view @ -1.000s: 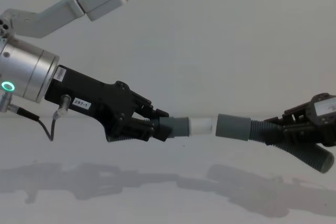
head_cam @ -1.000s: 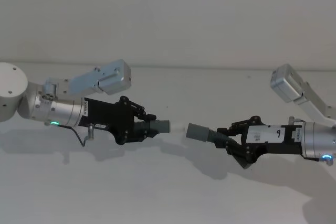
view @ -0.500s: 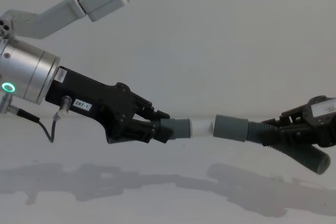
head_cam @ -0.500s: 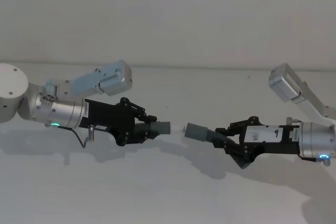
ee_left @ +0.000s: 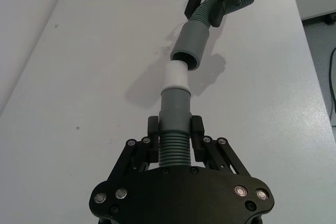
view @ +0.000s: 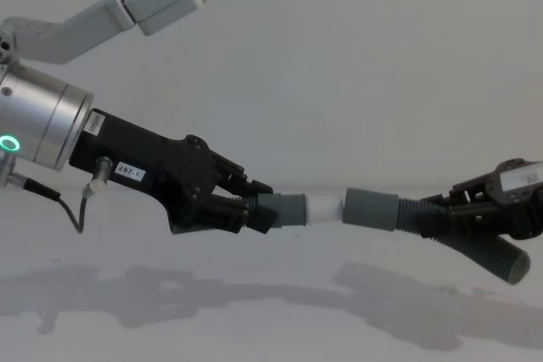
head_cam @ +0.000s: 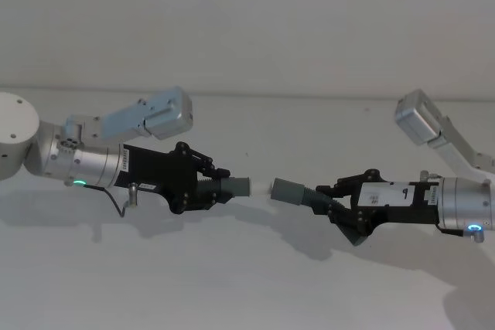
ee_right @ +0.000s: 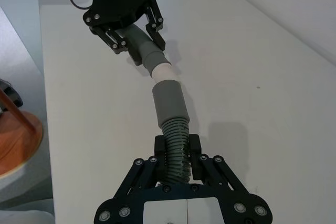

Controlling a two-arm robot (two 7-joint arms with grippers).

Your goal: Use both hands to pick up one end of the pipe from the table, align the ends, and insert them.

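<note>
Both pipe pieces hang above the table (head_cam: 247,284), end to end. My left gripper (head_cam: 210,185) (view: 253,203) (ee_left: 175,136) is shut on the ribbed part of one piece; its grey cuff (view: 288,208) (ee_left: 175,106) carries a white stub (view: 326,207) (ee_left: 177,75) pointing right. My right gripper (head_cam: 334,200) (view: 450,211) (ee_right: 178,148) is shut on the ribbed part of the other piece, whose cuff (head_cam: 288,189) (view: 371,208) (ee_right: 169,103) points left. The stub's tip sits at the mouth of that cuff, roughly in line. The right piece's open ribbed end (view: 509,264) curves down behind the gripper.
The table's edge runs along one side in the right wrist view, with a round wooden object (ee_right: 18,140) below it. Floor and a cable (ee_left: 328,66) lie past the table's edge in the left wrist view. The wall rises behind the table.
My right gripper has moved left with its piece, closing the gap; its cuff now meets the white stub. The left gripper has barely moved.
</note>
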